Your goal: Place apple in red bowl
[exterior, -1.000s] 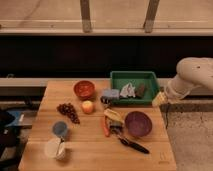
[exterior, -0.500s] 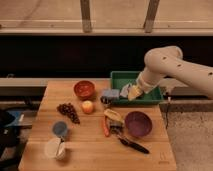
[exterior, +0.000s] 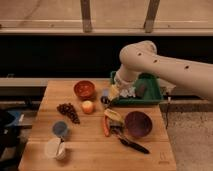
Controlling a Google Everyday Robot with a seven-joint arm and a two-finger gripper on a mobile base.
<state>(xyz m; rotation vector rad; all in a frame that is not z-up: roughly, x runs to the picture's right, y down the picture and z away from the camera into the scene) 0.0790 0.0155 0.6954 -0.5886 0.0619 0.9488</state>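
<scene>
A: One arm. How is it posed?
B: It comes in from the right, elbow high, forearm sloping down. The gripper point(exterior: 111, 96) hangs by the green tray's point(exterior: 145, 101) left edge, fingers part open, holding something yellow.
A: The apple point(exterior: 88, 106)?
B: It is on the table point(exterior: 85, 145), just beside the red bowl point(exterior: 84, 89).

No text, label, brand or number can be read. A small dark mark point(exterior: 160, 161) sits on the near right corner of the worktop point(exterior: 90, 150), but it is too small to make out. The gripper point(exterior: 113, 94), hanging over the worktop just beside the left edge of the green tray point(exterior: 150, 98), bears no legible marking either.
</scene>
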